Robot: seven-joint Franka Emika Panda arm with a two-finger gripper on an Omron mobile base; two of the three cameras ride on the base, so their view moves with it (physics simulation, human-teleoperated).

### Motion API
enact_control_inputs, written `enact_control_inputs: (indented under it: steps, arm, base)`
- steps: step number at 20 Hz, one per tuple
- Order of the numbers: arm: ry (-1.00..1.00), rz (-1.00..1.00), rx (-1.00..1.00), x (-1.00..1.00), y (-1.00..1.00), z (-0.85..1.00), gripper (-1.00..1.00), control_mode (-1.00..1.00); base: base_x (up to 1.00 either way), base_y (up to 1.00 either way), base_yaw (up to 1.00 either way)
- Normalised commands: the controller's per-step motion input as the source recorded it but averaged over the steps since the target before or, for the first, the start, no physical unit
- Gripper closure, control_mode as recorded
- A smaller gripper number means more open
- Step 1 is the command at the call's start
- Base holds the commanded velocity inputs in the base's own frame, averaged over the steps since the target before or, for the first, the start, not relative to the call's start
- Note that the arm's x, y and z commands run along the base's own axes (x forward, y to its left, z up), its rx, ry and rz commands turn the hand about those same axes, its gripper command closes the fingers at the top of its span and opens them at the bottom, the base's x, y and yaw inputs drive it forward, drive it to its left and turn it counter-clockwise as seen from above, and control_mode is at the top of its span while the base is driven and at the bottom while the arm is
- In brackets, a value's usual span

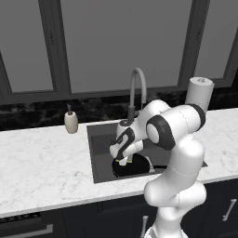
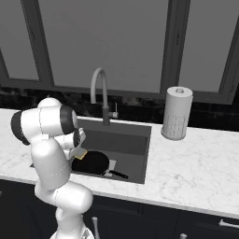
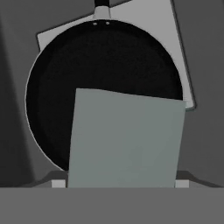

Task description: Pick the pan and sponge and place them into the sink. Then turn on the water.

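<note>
Pan (image 2: 91, 163) lay flat in the sink (image 2: 135, 140), its handle (image 2: 117, 174) pointing toward the desk's front-right. Sponge (image 3: 124, 138), grey face up, sat between the fingers of the hand (image 1: 122, 160) above the pan, gripped at its sides.

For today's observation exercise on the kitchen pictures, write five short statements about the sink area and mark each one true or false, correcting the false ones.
1. The pan lies in the sink. True.
2. The sponge rests on the counter beside the soap bottle. False: it sits between the fingers of the tool, above the pan.
3. Water streams from the faucet. False: no stream shows.
4. The paper towel roll stands upright on the counter. True.
5. The pan is white. False: black.
</note>
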Motion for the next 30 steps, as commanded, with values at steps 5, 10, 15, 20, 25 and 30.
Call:
enact_control_inputs:
  steps: [5,10,15,20,25,30]
  arm:
    - [0.0,-0.04,-0.04,0.17,0.0,-0.35,1.0,-1.0]
    - [0.01,-0.05,-0.05,0.16,0.0,-0.33,1.0,-1.0]
    - [0.0,-0.06,-0.07,0.12,0.02,-0.33,1.0,-1.0]
    - [0.02,-0.05,-0.11,0.0,0.15,-0.41,1.0,-1.0]
    - [0.03,-0.02,-0.11,0.0,0.19,-0.44,1.0,-1.0]
    - [0.08,-0.01,-0.09,0.0,0.13,-0.4,1.0,-1.0]
  base:
    - [0.0,0.0,0.0]
    - [0.0,0.0,0.0]
    - [0.0,0.0,0.0]
    - [0.0,0.0,0.0]
    - [0.0,0.0,0.0]
    - [0.0,0.0,0.0]
